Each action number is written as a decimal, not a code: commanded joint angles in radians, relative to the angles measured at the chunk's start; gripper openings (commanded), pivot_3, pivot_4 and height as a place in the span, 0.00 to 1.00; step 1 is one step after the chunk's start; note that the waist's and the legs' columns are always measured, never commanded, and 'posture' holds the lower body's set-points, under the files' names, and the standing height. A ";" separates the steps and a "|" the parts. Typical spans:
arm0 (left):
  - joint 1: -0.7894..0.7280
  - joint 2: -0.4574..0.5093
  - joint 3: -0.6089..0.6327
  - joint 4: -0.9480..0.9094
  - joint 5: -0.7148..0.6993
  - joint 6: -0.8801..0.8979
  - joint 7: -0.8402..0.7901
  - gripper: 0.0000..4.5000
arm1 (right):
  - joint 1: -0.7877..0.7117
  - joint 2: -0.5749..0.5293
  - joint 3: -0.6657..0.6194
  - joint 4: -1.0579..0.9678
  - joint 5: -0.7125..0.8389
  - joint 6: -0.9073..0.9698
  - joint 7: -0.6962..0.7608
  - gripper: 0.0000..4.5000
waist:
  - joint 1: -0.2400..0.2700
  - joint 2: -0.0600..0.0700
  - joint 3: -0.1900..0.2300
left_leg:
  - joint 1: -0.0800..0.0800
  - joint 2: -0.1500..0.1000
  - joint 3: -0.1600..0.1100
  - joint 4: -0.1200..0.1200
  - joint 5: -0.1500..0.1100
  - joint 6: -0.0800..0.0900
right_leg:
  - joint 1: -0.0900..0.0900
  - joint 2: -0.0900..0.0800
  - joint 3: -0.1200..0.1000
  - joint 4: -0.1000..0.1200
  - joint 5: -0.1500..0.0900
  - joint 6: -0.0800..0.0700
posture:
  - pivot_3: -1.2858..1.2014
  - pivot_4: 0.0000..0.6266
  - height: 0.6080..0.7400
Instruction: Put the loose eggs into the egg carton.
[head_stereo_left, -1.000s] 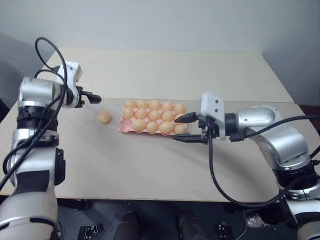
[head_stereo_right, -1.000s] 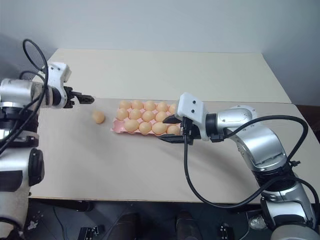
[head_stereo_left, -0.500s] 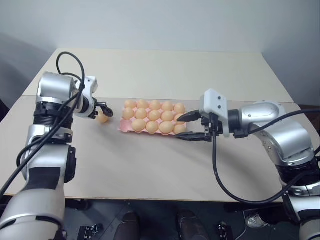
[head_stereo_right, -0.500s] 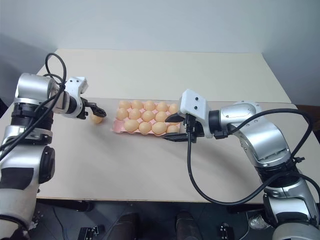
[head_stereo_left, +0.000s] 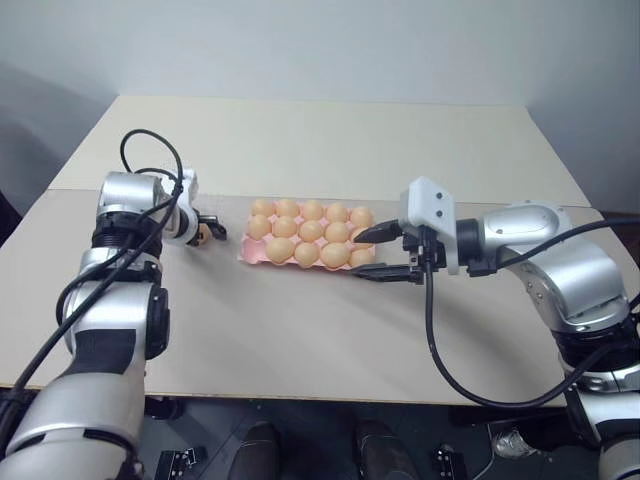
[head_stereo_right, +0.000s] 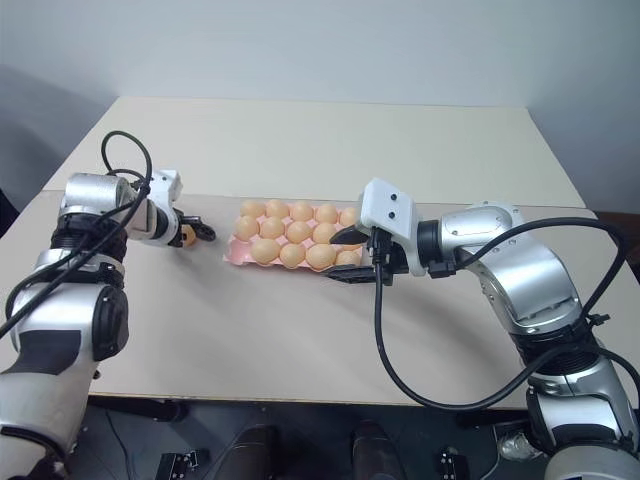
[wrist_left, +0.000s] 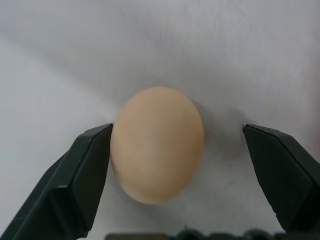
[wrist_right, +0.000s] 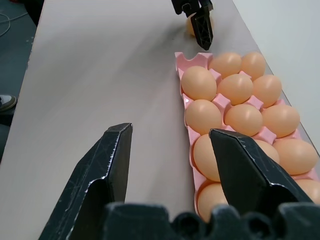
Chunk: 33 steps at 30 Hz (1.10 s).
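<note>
On the left, the left gripper (wrist_left: 177, 165) is down at the table (head_stereo_left: 300, 330) with its fingers spread around the last loose egg (wrist_left: 157, 144). One finger touches the egg's side and the other stands apart, so I judge it is set for closing and the egg is not gripped. The egg lies just beside the pink egg carton (wrist_right: 186, 62), whose near corner cup is empty. On the right, the right gripper (head_stereo_left: 385, 255) waits half open at the carton's other end, holding nothing, probably to steady it.
</note>
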 joint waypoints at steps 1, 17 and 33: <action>-0.041 0.011 0.018 0.028 0.012 -0.053 0.017 0.86 | -0.001 -0.014 -0.044 -0.042 0.022 -0.003 -0.005 0.66 | 0.000 0.000 0.000 | 0.000 0.000 0.000 0.000 0.000 0.000 | 0.000 0.000 0.000 0.000 0.000 0.000 | 0.52 0.24 1.00; 0.039 0.179 -0.188 -0.357 -0.031 -0.003 -0.424 0.52 | 0.019 -0.025 -0.064 -0.034 0.038 -0.004 -0.029 0.66 | -0.009 0.000 0.000 | 0.000 0.000 -0.001 -0.004 0.004 -0.007 | 0.000 0.000 -0.001 0.001 0.000 0.000 | 0.52 0.24 1.00; 0.209 0.299 -0.344 -0.633 -0.074 -0.428 -1.034 0.52 | 0.097 -0.047 -0.107 -0.090 0.048 -0.013 -0.066 0.66 | -0.013 0.000 0.000 | 0.001 0.001 -0.002 -0.006 0.006 -0.010 | 0.000 0.000 -0.002 -0.002 0.000 0.000 | 0.52 0.24 1.00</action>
